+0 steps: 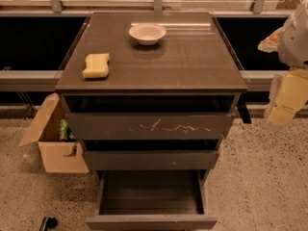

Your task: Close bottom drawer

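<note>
The bottom drawer (150,222) of the dark grey-brown cabinet is pulled far out toward me, its plain front at the lower edge of the view and its empty inside (150,192) showing. Above it sit the middle drawer (150,160) and the wide top drawer (149,125) with white scratches, both slightly out. My gripper (284,102) hangs at the right edge of the view, to the right of the cabinet above the height of its top, well away from the bottom drawer.
A white bowl (147,33) and a yellow sponge (96,65) lie on the cabinet top (192,61). An open cardboard box (53,138) stands on the speckled floor at the left. A railing runs behind the cabinet. A small dark object (48,222) lies at lower left.
</note>
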{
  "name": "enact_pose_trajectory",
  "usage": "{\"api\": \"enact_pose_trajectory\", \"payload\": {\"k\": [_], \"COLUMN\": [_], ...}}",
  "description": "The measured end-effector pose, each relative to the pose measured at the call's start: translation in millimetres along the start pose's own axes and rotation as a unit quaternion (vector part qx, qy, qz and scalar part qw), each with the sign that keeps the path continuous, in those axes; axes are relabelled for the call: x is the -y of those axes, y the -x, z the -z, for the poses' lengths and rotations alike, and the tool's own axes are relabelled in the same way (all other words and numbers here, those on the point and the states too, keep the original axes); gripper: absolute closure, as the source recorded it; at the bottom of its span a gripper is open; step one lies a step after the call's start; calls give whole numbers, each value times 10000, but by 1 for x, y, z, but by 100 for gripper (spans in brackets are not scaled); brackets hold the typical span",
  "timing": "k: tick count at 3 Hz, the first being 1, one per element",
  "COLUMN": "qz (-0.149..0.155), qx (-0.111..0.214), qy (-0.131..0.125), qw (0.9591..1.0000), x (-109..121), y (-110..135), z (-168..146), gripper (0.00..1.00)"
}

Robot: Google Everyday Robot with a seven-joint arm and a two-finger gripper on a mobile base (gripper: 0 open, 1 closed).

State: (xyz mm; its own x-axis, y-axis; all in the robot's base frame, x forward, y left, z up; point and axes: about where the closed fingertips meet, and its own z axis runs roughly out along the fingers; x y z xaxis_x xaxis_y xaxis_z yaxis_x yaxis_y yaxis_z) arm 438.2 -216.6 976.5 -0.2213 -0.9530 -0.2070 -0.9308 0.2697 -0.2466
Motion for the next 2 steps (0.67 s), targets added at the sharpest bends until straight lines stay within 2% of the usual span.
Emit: {"api": "enact_pose_trajectory", "payload": {"k": [1, 2], "qz": [0, 188], "qx": [0, 288], "qy": [0, 201], "qw": [10000, 9992], "x": [0, -11], "y": [0, 4], "z": [0, -21], "gripper": [0, 0]}}
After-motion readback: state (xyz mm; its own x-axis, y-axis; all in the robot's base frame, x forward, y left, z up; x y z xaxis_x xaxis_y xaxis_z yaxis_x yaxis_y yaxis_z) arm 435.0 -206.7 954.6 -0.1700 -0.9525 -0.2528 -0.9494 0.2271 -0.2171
